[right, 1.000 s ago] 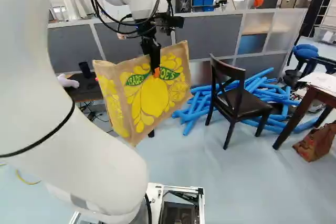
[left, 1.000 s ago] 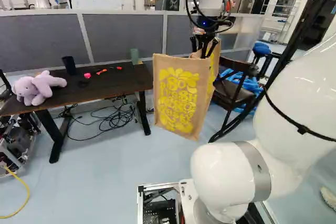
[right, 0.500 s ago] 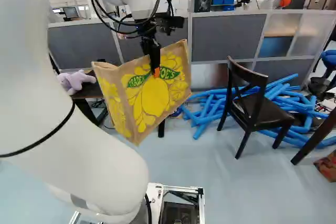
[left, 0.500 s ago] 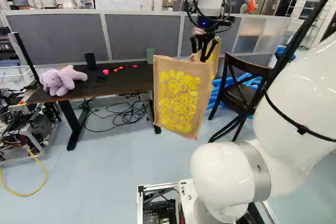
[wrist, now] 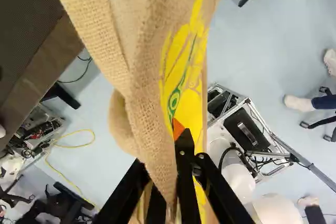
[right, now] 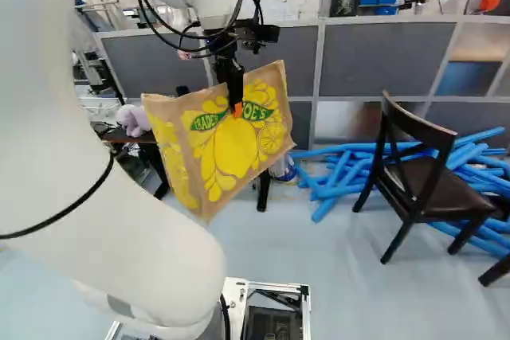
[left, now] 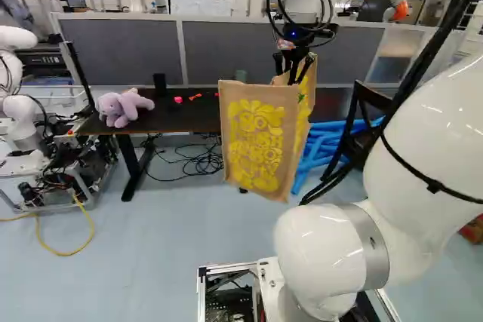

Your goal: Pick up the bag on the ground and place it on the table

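Room over tbl [left: 185,120] btwn cup [left: 160,84] & bag [left: 260,141] — plush [left: 123,108] farther L; chair [right: 438,185] & tubes [right: 339,189] block R.

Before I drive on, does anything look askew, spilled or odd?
The bag hangs askew in the gripper, its bottom edge slanting. Black cables lie tangled under the table; blue tubes lie jumbled behind the chair. No spill shows.

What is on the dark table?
A purple plush toy, dark cup and small red items. The bag hides more tabletop and whatever the green container stands on.
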